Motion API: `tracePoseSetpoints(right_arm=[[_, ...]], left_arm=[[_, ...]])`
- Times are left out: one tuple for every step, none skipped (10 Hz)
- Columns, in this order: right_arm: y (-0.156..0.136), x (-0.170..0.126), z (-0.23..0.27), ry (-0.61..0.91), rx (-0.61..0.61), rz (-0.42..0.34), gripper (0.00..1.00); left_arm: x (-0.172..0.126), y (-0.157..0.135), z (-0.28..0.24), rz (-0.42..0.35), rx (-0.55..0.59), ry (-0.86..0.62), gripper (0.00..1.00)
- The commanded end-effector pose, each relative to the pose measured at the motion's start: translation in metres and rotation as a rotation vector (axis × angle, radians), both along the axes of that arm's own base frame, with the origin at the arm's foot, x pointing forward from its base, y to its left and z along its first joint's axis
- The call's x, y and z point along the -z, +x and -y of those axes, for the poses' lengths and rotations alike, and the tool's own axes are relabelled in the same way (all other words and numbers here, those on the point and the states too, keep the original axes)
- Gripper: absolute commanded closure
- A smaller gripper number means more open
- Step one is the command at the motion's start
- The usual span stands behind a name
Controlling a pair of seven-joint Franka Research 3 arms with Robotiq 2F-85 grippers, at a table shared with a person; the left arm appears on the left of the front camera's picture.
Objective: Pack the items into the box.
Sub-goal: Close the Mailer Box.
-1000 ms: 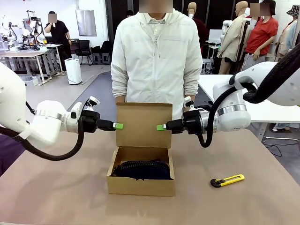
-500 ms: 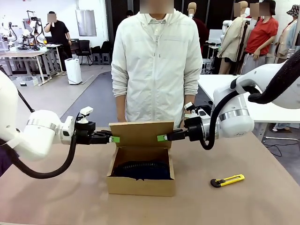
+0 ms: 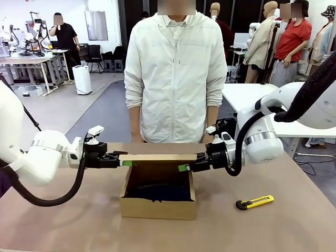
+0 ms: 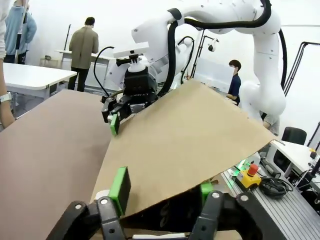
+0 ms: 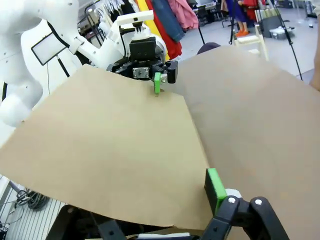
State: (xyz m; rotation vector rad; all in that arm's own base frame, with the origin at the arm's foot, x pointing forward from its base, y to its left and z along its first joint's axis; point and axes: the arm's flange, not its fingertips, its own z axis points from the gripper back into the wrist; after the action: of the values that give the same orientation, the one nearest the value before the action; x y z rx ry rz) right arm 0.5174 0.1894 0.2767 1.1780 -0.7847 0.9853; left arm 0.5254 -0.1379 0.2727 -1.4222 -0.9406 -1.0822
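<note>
We see the left gripper (image 3: 125, 162) with its jaws parted astride the left edge of the flap lid (image 3: 160, 157), and the right gripper (image 3: 182, 167) likewise parted at the lid's right edge; whether either presses the card, we cannot tell. The lid is still tilted up above the box (image 3: 157, 207), its long axis running across the table (image 3: 273, 231). Inside we make out the dark navy bundle (image 3: 157, 190). A utility knife (image 3: 254, 201) lies right of the box, a person (image 3: 176, 73) behind it
</note>
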Motion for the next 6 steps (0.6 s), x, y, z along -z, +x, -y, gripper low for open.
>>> tracePoseSetpoints(right_arm=[[-0.012, -0.005, 0.012, -0.026, 0.006, 0.029, 0.00], [-0.021, -0.008, 0.029, -0.050, 0.001, 0.018, 0.00], [-0.038, -0.010, 0.051, -0.094, 0.039, 0.010, 0.00], [-0.058, -0.012, 0.080, -0.084, 0.072, 0.009, 0.00], [-0.073, -0.017, 0.100, -0.050, 0.088, 0.002, 0.00], [-0.078, -0.027, 0.101, 0.001, 0.224, 0.010, 0.00]], left_arm=[[-0.001, -0.008, -0.016, 0.026, -0.023, -0.002, 0.00], [-0.003, -0.023, -0.033, 0.028, -0.053, 0.018, 0.00], [-0.007, -0.045, -0.058, 0.041, -0.091, 0.042, 0.00], [-0.009, -0.064, -0.088, 0.033, -0.189, 0.059, 0.00], [-0.012, -0.077, -0.114, 0.052, -0.229, -0.024, 0.00], [-0.019, -0.081, -0.122, 0.098, -0.363, -0.114, 0.00]])
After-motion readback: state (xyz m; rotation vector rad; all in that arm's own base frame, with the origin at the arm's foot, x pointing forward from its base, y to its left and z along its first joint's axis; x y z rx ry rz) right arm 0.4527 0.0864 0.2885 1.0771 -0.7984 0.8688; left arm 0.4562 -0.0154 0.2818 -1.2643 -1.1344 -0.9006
